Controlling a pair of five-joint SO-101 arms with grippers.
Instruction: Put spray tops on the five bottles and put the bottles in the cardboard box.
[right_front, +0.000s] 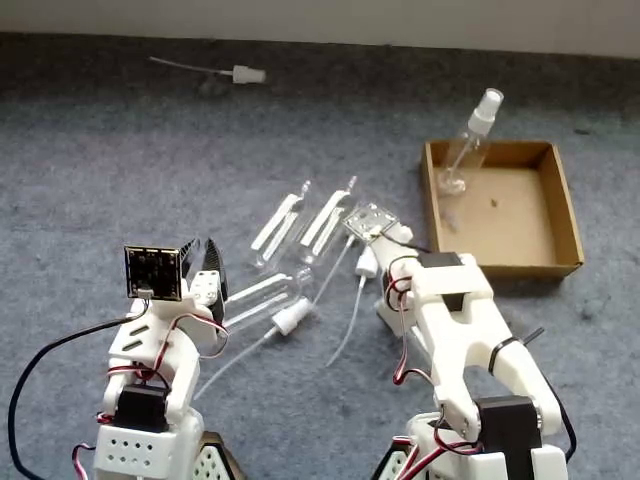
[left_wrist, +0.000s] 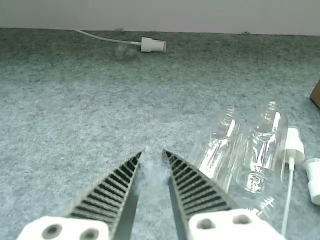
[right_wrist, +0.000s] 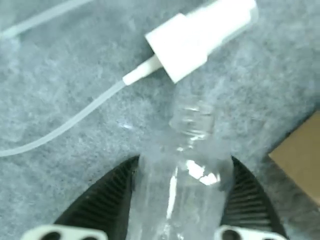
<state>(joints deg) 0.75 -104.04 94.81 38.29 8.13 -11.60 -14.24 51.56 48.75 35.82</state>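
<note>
Closing on a clear plastic bottle (right_wrist: 192, 150), the right gripper (right_wrist: 183, 162) has one black finger at each side of the bottle's body. The bare threaded neck points away from the wrist. A white spray top (right_wrist: 200, 35) lies on the grey carpet (right_wrist: 60, 100) just beyond that open mouth and is not touching it. Its thin dip tube trails off across the carpet. A corner of the cardboard box (right_wrist: 300, 160) sits near this gripper. The high view shows the box standing toward the carpet's far right. A capped bottle (right_front: 468, 140) leans tilted in the box's far left corner, base inside and sprayer reaching past the rim.

The left gripper (left_wrist: 152, 152) is low over the carpet toward the near left. Its ribbed fingers are parted by only a narrow gap, and nothing is between them. Just beside it, toward the middle of the carpet, two uncapped bottles (left_wrist: 217, 142) lie side by side with their mouths pointing away from the arms. A fourth bare bottle (right_front: 262, 293) lies on its side close to the left arm. A loose spray top (right_front: 290, 318) rests just beside it, its tube running toward the near edge. A last spray top (right_front: 245, 73) lies alone near the carpet's far edge, well apart from everything else.
</note>
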